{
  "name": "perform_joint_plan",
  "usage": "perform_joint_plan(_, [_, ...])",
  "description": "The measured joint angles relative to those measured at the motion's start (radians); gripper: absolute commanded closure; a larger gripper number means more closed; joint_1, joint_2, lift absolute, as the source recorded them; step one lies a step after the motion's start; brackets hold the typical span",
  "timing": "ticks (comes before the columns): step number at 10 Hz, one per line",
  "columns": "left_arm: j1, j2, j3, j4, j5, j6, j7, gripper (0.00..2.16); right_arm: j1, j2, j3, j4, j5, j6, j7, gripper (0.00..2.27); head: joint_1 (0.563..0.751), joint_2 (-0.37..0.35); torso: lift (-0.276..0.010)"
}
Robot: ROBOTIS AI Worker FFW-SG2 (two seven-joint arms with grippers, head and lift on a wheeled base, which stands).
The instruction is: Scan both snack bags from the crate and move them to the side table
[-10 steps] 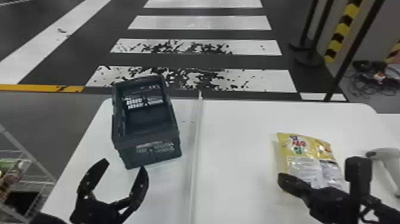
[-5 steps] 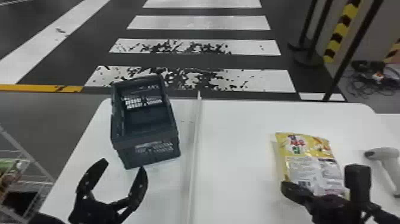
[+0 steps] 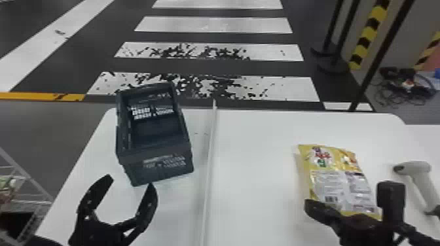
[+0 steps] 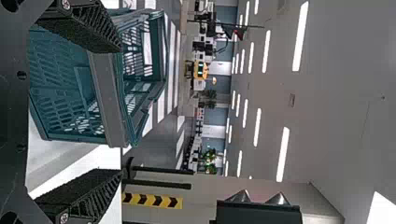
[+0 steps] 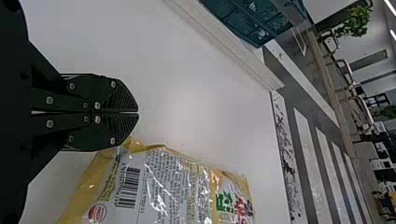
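Slightly drawn back, the right end effector (image 5: 138, 112) is pressed together, the left end effector (image 3: 131, 180) spread; gripping the snack bag (image 5: 161, 186) should spare its barcode (image 5: 127, 187).

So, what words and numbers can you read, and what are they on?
Snack bag, big coloured letters: I can't read them surely.
Snack bag, small print and numbers by the barcode: too small to read.
Round red mark on the bag: too small.
Yellow-and-black strip: only a pattern.

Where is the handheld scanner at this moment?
In the head view, the handheld scanner is near the right edge, just to the right of the yellow snack bag.
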Motion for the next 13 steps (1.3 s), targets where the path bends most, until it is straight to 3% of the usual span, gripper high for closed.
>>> perform_joint_plan(3, [0.000, -0.003, 0.001, 0.002, -0.001, 0.000, 0.000, 0.08, 0.036, 0.016, -0.105, -0.167, -0.053, 0.002, 0.002, 2.04, 0.695, 0.033, -0.099])
perform_joint_plan(4, [0.001, -0.003, 0.001, 0.002, -0.001, -0.001, 0.000, 0.08, 0.033, 0.018, -0.156, -0.189, -0.046, -0.015, -0.033, 1.79, 0.695, -0.015, -0.099])
perform_joint_plan(6, [0.001, -0.002, 0.000, -0.001, -0.001, -0.003, -0.001, 0.08, 0.018, 0.014, -0.230, -0.169, -0.015, -0.027, -0.094, 0.89, 0.695, -0.093, -0.099])
perform_joint_plan(7, [0.002, -0.002, 0.000, -0.003, -0.001, -0.003, -0.003, 0.08, 0.003, 0.013, -0.263, -0.128, 0.002, -0.040, -0.100, 0.33, 0.695, -0.137, -0.099])
perform_joint_plan(9, [0.003, -0.003, 0.000, -0.004, -0.001, -0.002, -0.003, 0.08, -0.039, -0.001, -0.315, -0.020, 0.028, -0.071, -0.108, 0.14, 0.695, -0.216, -0.099])
perform_joint_plan(13, [0.005, -0.003, 0.002, -0.003, -0.001, -0.001, -0.003, 0.08, -0.130, -0.059, -0.329, 0.182, 0.113, -0.138, -0.118, 0.13, 0.695, -0.300, -0.099])
